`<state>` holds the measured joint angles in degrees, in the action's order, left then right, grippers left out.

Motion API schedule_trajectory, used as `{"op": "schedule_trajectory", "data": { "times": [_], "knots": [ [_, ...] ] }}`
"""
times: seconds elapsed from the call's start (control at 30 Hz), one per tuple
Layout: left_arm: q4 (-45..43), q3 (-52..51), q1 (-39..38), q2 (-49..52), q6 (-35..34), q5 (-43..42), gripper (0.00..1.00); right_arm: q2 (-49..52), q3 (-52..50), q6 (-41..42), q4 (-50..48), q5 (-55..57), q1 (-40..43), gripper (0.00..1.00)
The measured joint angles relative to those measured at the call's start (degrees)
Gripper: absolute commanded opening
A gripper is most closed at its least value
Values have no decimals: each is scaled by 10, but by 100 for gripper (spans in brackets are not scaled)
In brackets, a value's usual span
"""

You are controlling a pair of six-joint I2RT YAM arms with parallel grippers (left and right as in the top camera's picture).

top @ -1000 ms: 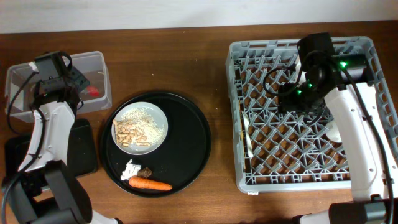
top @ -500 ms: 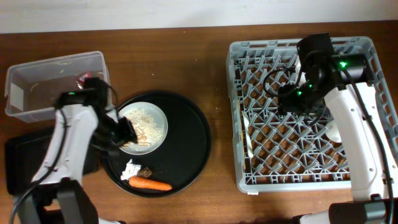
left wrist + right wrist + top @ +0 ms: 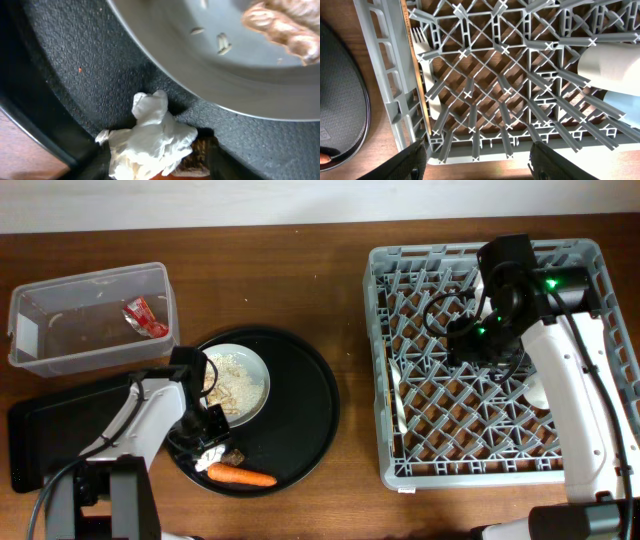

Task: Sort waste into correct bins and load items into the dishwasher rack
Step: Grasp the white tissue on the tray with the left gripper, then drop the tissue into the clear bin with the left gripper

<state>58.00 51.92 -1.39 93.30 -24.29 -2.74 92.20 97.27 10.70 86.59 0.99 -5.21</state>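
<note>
Red wrapper [image 3: 143,317] in clear bin [image 3: 75,340], overhead view only

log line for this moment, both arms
left gripper: open, over crumpled tissue on black tray | right gripper: open, empty, above dishwasher rack | clear bin: red wrapper inside | on tray: carrot, bowl

No words or numbers can be read anywhere. The red wrapper [image 3: 140,317] in the clear bin [image 3: 70,332], at ten o'clock, has marks too small to read.
</note>
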Motion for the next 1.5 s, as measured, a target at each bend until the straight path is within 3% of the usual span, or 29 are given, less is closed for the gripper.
{"op": "schedule_trajectory", "data": {
  "times": [0.03, 0.1, 0.13, 0.33, 0.5, 0.6, 0.7, 0.87, 0.9, 0.93, 0.97, 1.0, 1.1, 1.5],
  "knots": [
    [-3, -4, 0, 0, 0, 0, 35, 0, 0, 0, 0, 0, 0, 69],
    [-5, -9, 0, 0, -4, 2, 8, 0, 0, 0, 0, 0, 0, 69],
    [-4, -9, 0, 0, -4, 3, 0, 0, 0, 0, 0, 0, 0, 69],
    [43, 21, 0, 0, -4, 2, 0, 0, 0, 0, 1, 0, 0, 69],
    [122, 188, 0, -4, 8, 13, 0, 0, 0, -1, 0, 0, 0, 69],
    [55, 275, 9, -5, 12, 65, 0, 0, 0, -2, 0, -2, 0, 69],
    [-77, 284, 45, -5, 14, 105, 0, 0, 0, -2, 0, -2, 0, 69],
    [-242, 285, 122, 2, 14, 125, 4, 0, 0, -2, 0, -2, 0, 70],
    [-261, 285, 127, 15, 14, 125, 11, 0, 0, -2, 0, -2, 0, 70],
    [-280, 285, 131, 33, 14, 127, 27, 0, 0, -2, -2, -2, 0, 69],
    [-290, 285, 132, 55, 16, 127, 52, 0, 0, -2, -2, -2, 0, 70],
    [-294, 285, 133, 75, 16, 126, 58, 0, 0, -2, -2, -2, 0, 72],
    [-299, 285, 134, 115, 18, 120, 59, 0, 0, -4, -2, -2, 0, 72],
    [-268, 293, 134, 114, 18, 106, 61, 0, 0, -7, -2, -2, 0, 72]
  ]
}}
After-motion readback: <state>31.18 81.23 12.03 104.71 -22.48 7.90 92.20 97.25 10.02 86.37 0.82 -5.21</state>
